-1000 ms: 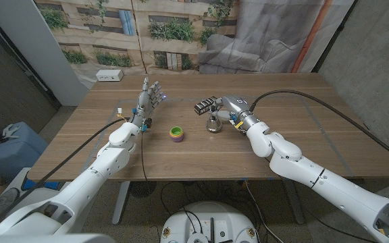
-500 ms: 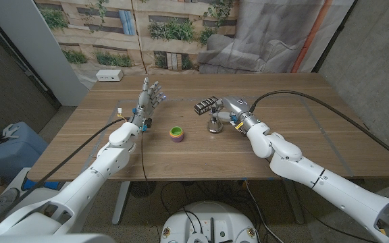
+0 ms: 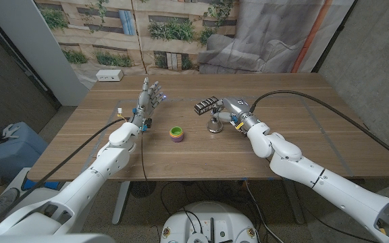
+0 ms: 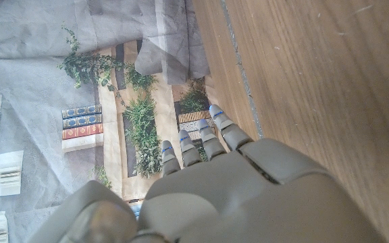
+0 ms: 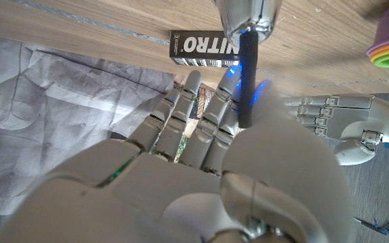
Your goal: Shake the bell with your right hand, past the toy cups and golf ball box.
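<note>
On the bench, the right hand [image 3: 228, 110] grips the bell [image 3: 214, 125] handle, stacked cups [image 3: 176, 133] at its nine o'clock; left hand [image 3: 148, 98] fingers spread, empty.

left hand [image 3: 149, 99]: empty, upright, fingers [image 4: 220, 124] straight and spread apart.
right hand [image 3: 225, 112]: thumb and fingers [image 5: 216, 115] pinching a thin black handle [image 5: 247, 74].

Relative to the right hand [image 3: 229, 110]: the bell [image 3: 214, 124] stands directly under its fingers, the golf ball box [image 3: 206, 105] lies just beyond them (toward the table's [image 3: 302, 135] far edge), and the toy cups [image 3: 175, 133] sit to its left, between both hands, nearer the left hand [image 3: 148, 100]
</note>
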Available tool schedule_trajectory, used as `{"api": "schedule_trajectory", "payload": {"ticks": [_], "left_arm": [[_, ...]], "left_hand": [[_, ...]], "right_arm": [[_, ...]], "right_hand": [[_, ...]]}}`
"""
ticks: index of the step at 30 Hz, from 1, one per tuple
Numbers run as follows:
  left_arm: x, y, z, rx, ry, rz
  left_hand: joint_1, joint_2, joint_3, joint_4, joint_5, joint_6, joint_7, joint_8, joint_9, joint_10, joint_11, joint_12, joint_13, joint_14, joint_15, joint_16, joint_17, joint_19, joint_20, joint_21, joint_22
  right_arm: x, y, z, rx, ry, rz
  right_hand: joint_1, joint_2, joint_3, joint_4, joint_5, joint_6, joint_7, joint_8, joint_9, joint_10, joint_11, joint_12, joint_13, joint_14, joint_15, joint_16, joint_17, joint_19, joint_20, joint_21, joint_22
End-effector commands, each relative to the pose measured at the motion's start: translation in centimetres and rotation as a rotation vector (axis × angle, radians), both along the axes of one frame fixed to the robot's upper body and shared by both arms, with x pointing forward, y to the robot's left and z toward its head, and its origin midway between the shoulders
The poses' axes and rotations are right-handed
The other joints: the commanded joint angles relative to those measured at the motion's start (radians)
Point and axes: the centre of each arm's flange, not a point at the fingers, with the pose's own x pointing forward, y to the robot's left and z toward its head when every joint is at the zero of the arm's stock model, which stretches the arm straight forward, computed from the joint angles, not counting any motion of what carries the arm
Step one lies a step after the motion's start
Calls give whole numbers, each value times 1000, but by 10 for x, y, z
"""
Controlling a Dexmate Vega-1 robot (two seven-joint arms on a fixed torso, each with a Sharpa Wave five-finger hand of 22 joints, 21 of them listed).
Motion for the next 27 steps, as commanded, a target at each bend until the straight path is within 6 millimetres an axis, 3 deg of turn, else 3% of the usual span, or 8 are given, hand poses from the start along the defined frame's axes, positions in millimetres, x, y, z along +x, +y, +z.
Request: {"api": "schedule_trajectory", "payload": {"ticks": [1, 27], "left_arm": [[0, 0, 0, 0, 0, 0], [0, 0, 0, 0, 0, 0]], "left_hand": [[0, 8, 1, 7, 7, 0, -8, 2, 4, 0, -4, 5, 5, 8, -97, 6, 5, 9, 0, 7, 6], [0, 8, 1, 7, 7, -1, -8, 1, 4, 0, -4, 5, 5, 9, -98, 6, 5, 9, -1, 7, 6]], "right_arm": [[1, 0, -1, -3, 14, -1], [1, 2, -3, 9, 26, -4]], "right_hand": [[-13, 0, -3, -1, 4, -6, -1, -2, 3, -6, -1, -5, 6, -3, -142, 0, 3, -7, -26, -3, 3], [-31, -16, -17, -2, 3, -53, 0, -24, 5, -56, 0, -22, 17, -22, -137, -4, 9, -9, -18, -2, 3]]}}
